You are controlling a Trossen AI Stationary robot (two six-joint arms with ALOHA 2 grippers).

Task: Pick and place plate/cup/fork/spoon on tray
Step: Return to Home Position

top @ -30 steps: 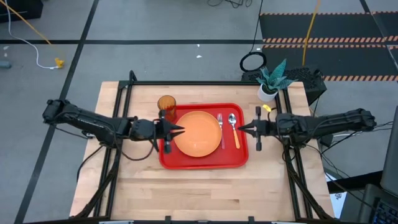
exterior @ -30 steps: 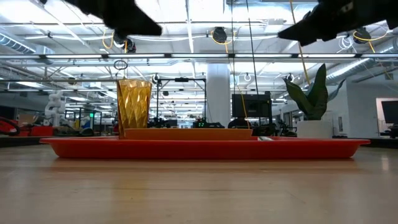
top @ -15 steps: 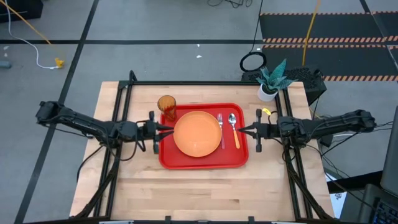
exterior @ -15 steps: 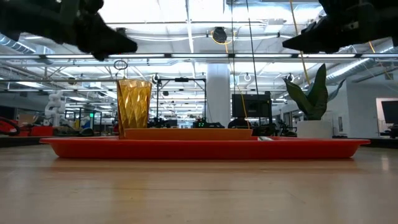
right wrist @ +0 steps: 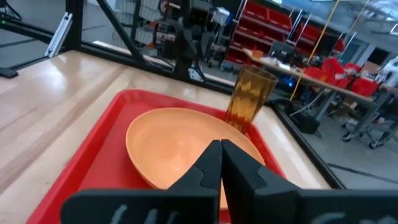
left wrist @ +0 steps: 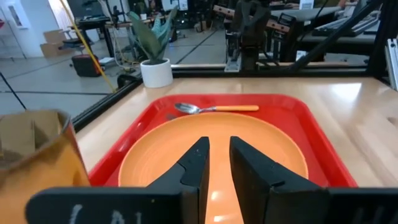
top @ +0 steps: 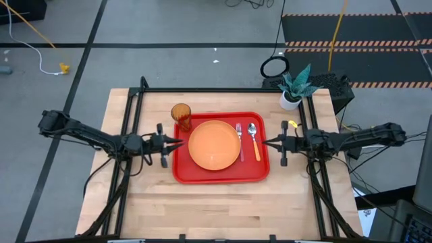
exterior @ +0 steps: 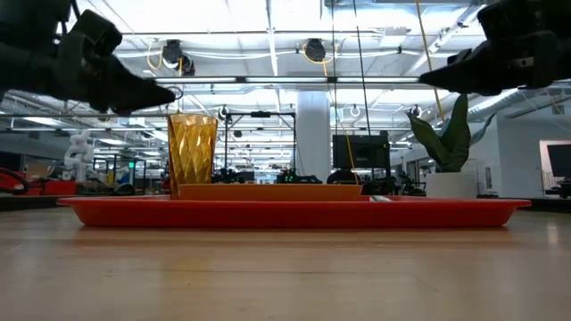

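Table: a pale wooden table top (top: 216, 209) with a black frame round it; bare wood fills the near part.
Tray: the red tray (top: 221, 173) lies flat mid-table, its long sides running left to right, between the two arms.
Plate: the orange plate (top: 214, 144) rests on the tray, a little left of the tray's middle, and nothing lies on it.
Fork: the fork (top: 239, 140) lies on the tray just right of the plate, pinkish-red handle toward the near side, tines toward the far side.
Spoon: the spoon (top: 254, 139) lies just right of the fork and parallel to it, orange handle near, silver bowl far.
Cup: the amber cup (top: 181, 115) stands upright in the tray's far left corner, just beyond the plate's far left edge.
Left gripper: the left gripper (top: 177, 142) hovers above the tray's left rim, pointing right at the plate; a narrow gap stands between its fingers and they hold nothing.
Right gripper: the right gripper (top: 265, 142) hovers above the tray's right rim, pointing left toward the spoon; its fingers are pressed together on nothing.
Plant: a small potted plant (top: 295, 86) in a white pot stands at the table's far right corner.
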